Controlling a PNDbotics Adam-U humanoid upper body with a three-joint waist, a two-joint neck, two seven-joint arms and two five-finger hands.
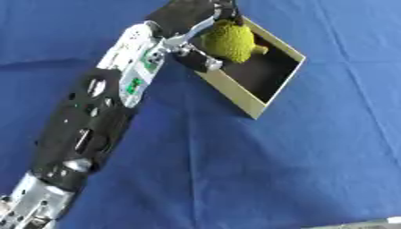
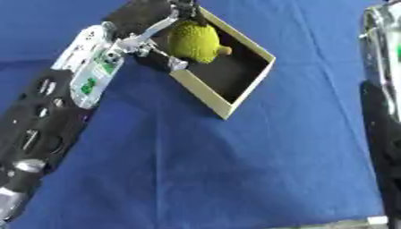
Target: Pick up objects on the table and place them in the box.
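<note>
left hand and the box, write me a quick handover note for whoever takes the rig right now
Left hand: reached out over the box, fingers curled round the bumpy yellow-green fruit. The fruit is over the box's far-left part; whether it rests on the floor or is held just above it cannot be told.
Right hand: not visible; only a dark and silver part of the right arm shows at the right edge of the right eye view.
Done: fruit brought to the box.
Left: open the hand, draw the arm back. No other object shows on the blue cloth in these views.
</note>
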